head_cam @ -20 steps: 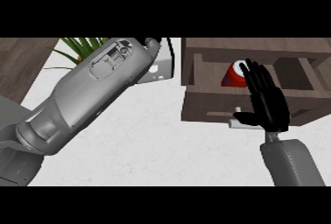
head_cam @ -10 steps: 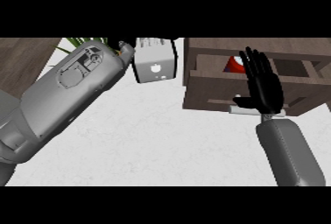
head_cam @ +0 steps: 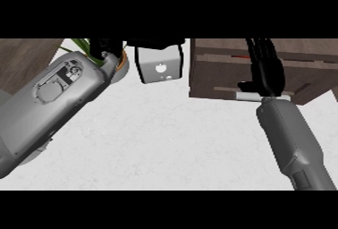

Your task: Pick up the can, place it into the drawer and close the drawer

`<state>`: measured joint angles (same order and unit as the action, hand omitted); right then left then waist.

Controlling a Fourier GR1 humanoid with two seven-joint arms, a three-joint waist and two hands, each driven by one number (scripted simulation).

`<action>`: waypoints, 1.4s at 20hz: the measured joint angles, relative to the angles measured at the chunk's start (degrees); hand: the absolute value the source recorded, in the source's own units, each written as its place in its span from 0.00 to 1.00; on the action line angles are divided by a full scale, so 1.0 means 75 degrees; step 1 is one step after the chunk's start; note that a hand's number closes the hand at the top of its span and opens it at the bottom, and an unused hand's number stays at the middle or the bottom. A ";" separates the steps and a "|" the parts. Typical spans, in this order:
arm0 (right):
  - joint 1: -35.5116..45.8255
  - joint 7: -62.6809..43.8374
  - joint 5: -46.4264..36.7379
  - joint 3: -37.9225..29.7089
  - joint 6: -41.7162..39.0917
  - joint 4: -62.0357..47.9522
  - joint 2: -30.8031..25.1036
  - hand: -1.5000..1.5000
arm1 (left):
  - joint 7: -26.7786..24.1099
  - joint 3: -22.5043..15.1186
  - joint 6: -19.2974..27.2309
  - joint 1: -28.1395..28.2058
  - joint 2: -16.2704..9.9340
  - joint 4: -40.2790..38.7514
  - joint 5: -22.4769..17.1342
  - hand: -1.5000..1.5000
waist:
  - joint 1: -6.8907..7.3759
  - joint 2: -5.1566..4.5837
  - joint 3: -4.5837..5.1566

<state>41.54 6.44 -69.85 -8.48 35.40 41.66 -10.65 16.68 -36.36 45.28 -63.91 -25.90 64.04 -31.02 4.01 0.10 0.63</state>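
Right black hand (head_cam: 267,67) with fingers straight, laid flat against the front of the dark brown wooden drawer (head_cam: 224,74) — holding nothing. Thin red sliver of the can (head_cam: 242,57) just left of the fingers. Left hand (head_cam: 105,47) farther left, fingers hidden — cannot tell.

Right hand (head_cam: 267,67) reaches forward, fingers straight; left forearm (head_cam: 49,105) slants up-right, its hand (head_cam: 105,46) mostly hidden.
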 measured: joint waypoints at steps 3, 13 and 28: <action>0.0555 -0.0064 -0.0065 -0.0181 0.0332 -0.0813 0.0004 0.00 | 0.0001 -0.0041 0.0066 0.0361 -0.0083 0.0358 0.0094 0.00 | 0.0072 -0.0060 -0.0033; 0.1921 -0.0183 -0.0127 -0.0565 0.0916 -0.2582 -0.0149 0.00 | -0.0173 0.0067 -0.0063 0.1406 -0.0505 0.1353 0.0290 0.00 | 0.0107 -0.0133 -0.0079; 0.2727 0.1015 0.0597 -0.1334 0.0600 -0.3525 -0.0215 0.00 | -0.0359 0.0202 -0.0149 0.2207 -0.0648 0.1958 0.0547 0.00 | -0.0022 -0.0224 -0.0121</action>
<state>61.99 14.05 -65.37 -18.48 39.90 15.22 -12.26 13.99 -34.85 44.16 -47.35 -30.75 78.73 -26.92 3.85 -1.58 -0.27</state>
